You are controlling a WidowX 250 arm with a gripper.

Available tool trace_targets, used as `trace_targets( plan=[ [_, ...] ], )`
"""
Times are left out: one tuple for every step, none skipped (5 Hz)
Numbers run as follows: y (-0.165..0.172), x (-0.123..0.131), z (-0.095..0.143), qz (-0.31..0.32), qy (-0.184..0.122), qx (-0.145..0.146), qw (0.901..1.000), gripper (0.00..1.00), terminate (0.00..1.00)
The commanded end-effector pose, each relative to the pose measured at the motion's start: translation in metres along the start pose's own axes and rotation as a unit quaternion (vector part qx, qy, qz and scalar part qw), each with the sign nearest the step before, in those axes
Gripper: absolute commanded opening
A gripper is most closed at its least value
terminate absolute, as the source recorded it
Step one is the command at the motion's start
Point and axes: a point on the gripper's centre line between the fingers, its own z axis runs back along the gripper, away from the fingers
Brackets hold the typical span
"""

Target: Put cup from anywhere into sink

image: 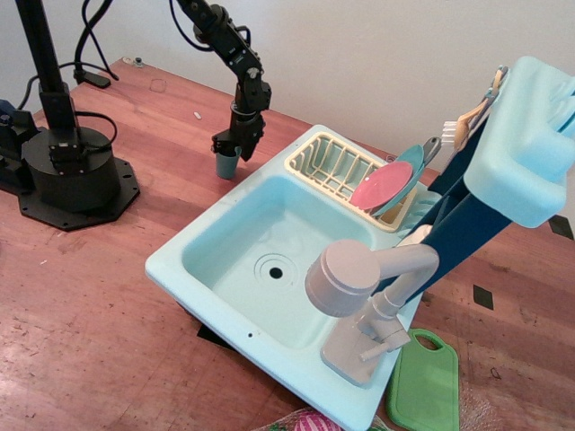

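Nearest the camera: a green cutting board (425, 382) lies flat on the red-brown wooden bench (81, 305), beside the sink's near right corner. A scrap of pink-and-green item at the bottom edge, too cropped to identify.

Grey faucet (359, 292) stands on the sink's near right rim, round head facing out over the basin.

Sink (180, 260): light aqua, rectangular basin, round drain (275, 270) near the middle.

Right side: dark blue upright with a pale aqua shelf (526, 135) on top.

Far end of the sink: cream-yellow dish rack (328, 162) holding a pink plate (379, 186) and a teal plate (409, 164) leaning behind it.

Beyond the sink's far left corner: cup (226, 165), teal-blue, upright on the bench, outside the sink and just beside its rim. End effector (232, 144) is down over the cup's top, its black fingers either side of the rim. Cannot tell whether they are pressing the cup or merely straddling it.

Far left: black arm base (67, 171) with cables trailing to the wall.
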Motion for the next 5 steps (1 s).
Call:
trace_targets(
  plan=[
    [0.009, 0.005, 0.012, -0.01, -0.007, 0.027, 0.9996, 0.0, 0.0],
    [0.004, 0.01, 0.007, -0.008, -0.018, 0.021, 0.9996, 0.0, 0.0],
    [0.02, 0.0, 0.04, -0.029, -0.008, 0.034, 0.999, 0.0, 0.0],
    [0.049, -0.012, 0.088, -0.032, 0.024, 0.08, 0.996, 0.0, 0.0],
    [0.055, 0.015, 0.14, -0.055, 0.018, 0.105, 0.9928, 0.0, 0.0]
  ],
)
